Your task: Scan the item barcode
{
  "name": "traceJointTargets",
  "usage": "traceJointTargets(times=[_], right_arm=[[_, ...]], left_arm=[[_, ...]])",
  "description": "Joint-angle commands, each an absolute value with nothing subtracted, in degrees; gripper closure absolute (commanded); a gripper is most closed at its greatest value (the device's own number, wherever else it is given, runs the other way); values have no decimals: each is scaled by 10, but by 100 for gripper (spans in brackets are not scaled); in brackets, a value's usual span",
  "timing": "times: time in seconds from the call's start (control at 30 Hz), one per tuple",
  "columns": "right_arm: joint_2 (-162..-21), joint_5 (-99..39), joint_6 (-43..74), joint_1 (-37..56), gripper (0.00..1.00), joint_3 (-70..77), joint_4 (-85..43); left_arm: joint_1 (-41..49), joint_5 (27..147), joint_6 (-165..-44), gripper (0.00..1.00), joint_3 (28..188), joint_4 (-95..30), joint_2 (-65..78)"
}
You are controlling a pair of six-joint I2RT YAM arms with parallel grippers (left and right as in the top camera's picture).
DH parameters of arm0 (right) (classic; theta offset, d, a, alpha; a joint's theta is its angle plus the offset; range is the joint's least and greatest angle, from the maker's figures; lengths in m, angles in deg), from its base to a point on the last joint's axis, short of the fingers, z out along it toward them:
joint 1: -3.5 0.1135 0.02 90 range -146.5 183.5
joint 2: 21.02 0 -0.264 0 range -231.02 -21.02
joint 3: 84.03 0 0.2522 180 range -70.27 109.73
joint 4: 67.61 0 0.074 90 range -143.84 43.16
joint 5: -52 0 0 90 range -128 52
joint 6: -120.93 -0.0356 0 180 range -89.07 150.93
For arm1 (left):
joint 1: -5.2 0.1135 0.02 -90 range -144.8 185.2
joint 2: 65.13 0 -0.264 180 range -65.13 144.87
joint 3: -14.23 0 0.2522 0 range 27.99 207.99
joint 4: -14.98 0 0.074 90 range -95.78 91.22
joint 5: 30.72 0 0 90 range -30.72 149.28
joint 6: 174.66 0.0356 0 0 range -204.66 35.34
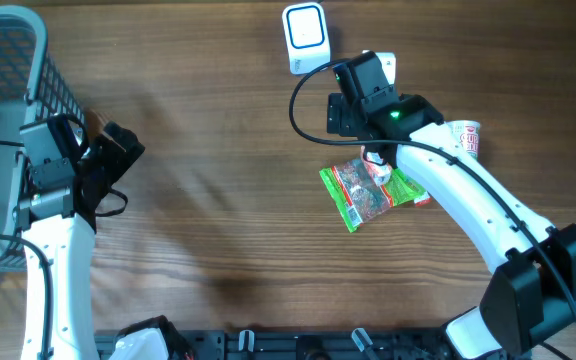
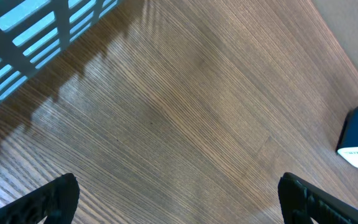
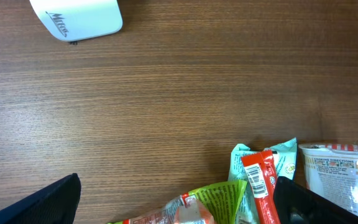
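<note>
Two right fingers open high above table

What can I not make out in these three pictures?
- Overhead: the white paper cup with red print and the green plastic snack packet lie partly under the white right arm.
- Right wrist: the white rounded plastic scanner is cut by the top edge; the packet's print is too small to read.
- Left wrist: the blue-grey slatted plastic basket is cut by the left and top edges.
</note>
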State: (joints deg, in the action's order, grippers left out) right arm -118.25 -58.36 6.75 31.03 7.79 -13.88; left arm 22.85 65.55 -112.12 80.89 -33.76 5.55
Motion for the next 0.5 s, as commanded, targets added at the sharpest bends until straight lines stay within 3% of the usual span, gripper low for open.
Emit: traceJointTargets(times=[0.0,0.23,0.47], right_arm=[[-1181,-581,69,308,0,80,-142],[-1118,-575,68,308,0,79,-141],[-844,-595,86,307,0,79,-140]], left_arm=[[234,654,-1121,0,814,-337,59],[234,654,-1121,0,814,-337,59],[234,654,-1121,0,814,-337,59]])
